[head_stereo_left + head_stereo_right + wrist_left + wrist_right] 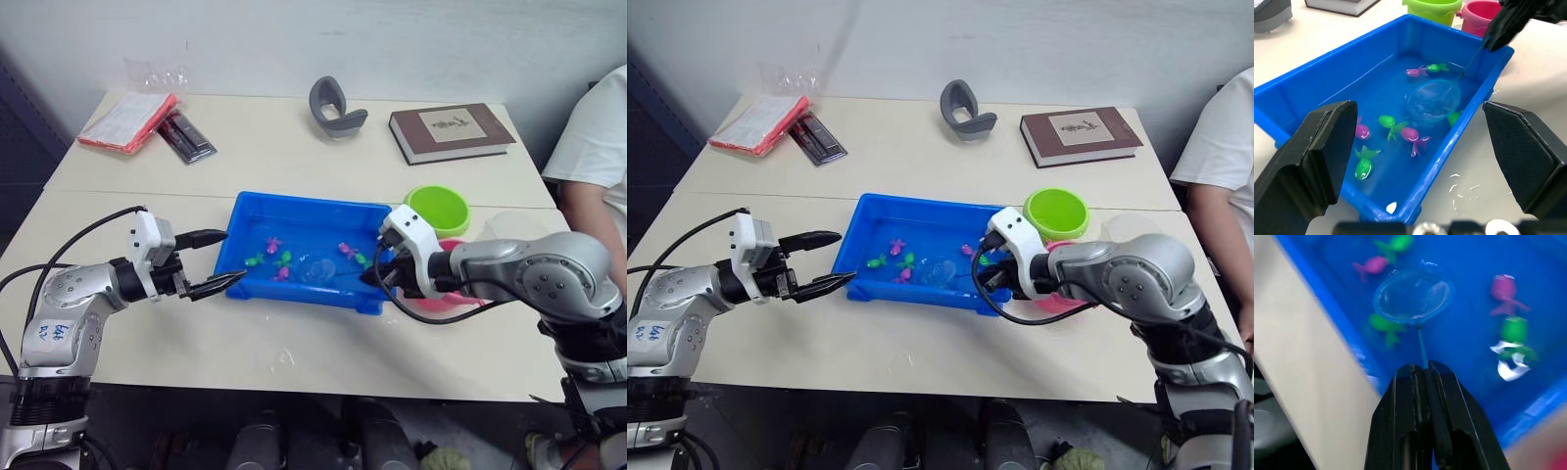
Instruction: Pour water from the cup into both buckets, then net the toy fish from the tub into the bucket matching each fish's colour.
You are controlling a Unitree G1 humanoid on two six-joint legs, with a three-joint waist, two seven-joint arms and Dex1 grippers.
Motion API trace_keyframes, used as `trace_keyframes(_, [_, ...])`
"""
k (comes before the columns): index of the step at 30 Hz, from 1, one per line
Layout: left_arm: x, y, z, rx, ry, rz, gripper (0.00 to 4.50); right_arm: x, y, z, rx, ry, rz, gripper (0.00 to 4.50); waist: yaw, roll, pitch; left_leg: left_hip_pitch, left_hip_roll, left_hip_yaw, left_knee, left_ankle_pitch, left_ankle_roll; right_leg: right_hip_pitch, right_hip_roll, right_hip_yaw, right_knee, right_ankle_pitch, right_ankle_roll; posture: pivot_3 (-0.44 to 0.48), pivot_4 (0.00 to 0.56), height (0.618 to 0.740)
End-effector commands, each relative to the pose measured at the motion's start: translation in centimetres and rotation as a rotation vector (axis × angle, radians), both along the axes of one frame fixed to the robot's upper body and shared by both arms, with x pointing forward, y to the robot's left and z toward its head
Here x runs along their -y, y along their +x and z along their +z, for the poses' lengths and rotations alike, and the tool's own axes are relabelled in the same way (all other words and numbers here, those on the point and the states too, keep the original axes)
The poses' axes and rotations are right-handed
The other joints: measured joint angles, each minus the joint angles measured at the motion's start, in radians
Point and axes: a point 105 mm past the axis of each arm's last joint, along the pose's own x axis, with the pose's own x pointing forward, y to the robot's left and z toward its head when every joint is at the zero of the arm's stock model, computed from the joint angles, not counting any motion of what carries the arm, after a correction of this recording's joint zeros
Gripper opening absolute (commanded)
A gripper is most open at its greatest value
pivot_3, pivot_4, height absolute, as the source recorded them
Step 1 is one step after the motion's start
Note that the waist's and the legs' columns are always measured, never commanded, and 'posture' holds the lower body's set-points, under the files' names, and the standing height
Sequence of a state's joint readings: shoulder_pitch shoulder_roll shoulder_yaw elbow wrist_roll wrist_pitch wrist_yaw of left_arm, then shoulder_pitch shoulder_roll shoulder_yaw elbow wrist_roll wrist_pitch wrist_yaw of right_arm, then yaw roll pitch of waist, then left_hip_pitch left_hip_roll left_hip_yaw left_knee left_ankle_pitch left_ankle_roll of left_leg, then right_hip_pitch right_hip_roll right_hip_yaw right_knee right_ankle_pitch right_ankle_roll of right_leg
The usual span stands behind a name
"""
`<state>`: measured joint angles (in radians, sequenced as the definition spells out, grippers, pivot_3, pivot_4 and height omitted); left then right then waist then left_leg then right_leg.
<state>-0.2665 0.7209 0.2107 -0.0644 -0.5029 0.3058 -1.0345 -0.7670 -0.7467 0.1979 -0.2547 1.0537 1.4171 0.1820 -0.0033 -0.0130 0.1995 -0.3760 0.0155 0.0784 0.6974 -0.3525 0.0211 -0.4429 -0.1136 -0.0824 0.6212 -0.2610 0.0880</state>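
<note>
The blue tub (304, 202) sits mid-table with water and several pink and green toy fish (1415, 134) in it. My right gripper (372, 277) hovers at the tub's right end, shut on the net's thin handle. The net's hoop (1413, 296) is dipped in the water among the fish, with none visibly inside it. My left gripper (233, 257) stands open just outside the tub's left rim, holding nothing. The green bucket (438, 209) stands right of the tub. The pink bucket (1480, 14) next to it is mostly hidden behind my right arm. The clear cup (511, 225) stands further right.
A brown book (451, 132), a grey curved object (336, 108), a red-covered pad (127, 120) and a black case (186, 137) lie at the table's back. A person in white (593, 166) sits at the right edge. Water drops (1459, 183) wet the table beside the tub.
</note>
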Motion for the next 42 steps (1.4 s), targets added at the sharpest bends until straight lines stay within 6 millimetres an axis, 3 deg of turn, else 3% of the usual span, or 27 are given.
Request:
trace_keyframes(1, [-0.2,0.0,0.7,0.033,0.024,0.006,4.41,0.0,0.3,0.3,-0.038,0.033,-0.032,0.0,-0.001,-0.001,0.0,0.0,0.0,0.0,0.0,0.0,0.0,0.0,0.0,0.0,0.0,0.0,0.0,0.0,0.15,0.74])
trace_keyframes(12, [0.0,-0.2,0.8,0.039,0.013,0.014,4.41,0.5,2.6,0.8,0.022,0.034,-0.183,0.0,-0.001,-0.001,0.0,0.0,0.0,0.002,0.0,0.0,0.0,-0.001,0.0,0.001,0.0,0.0,0.001,0.0,0.15,0.74])
trace_keyframes(22, [0.3,-0.1,0.8,0.042,0.006,0.011,4.41,0.8,2.7,1.3,-0.004,0.041,-0.203,0.0,-0.003,-0.001,0.0,0.0,0.0,0.002,0.0,0.0,0.0,-0.001,0.001,0.001,0.0,0.001,0.001,0.0,0.15,0.74])
trace_keyframes(33, [0.8,0.1,0.4,0.051,-0.013,0.009,4.41,2.5,2.5,1.0,-0.069,0.022,-0.23,0.0,-0.001,-0.001,-0.001,0.0,0.0,0.003,0.0,-0.001,0.002,-0.001,0.001,0.001,-0.001,0.001,0.002,0.0,0.15,0.74])
trace_keyframes(42, [1.0,0.0,-0.2,0.044,-0.032,0.012,4.41,2.9,3.0,2.5,-0.027,0.037,-0.294,0.0,-0.001,-0.001,-0.001,0.0,0.0,0.004,0.0,-0.001,0.002,-0.001,0.0,0.001,-0.001,0.001,0.002,0.0,0.15,0.74])
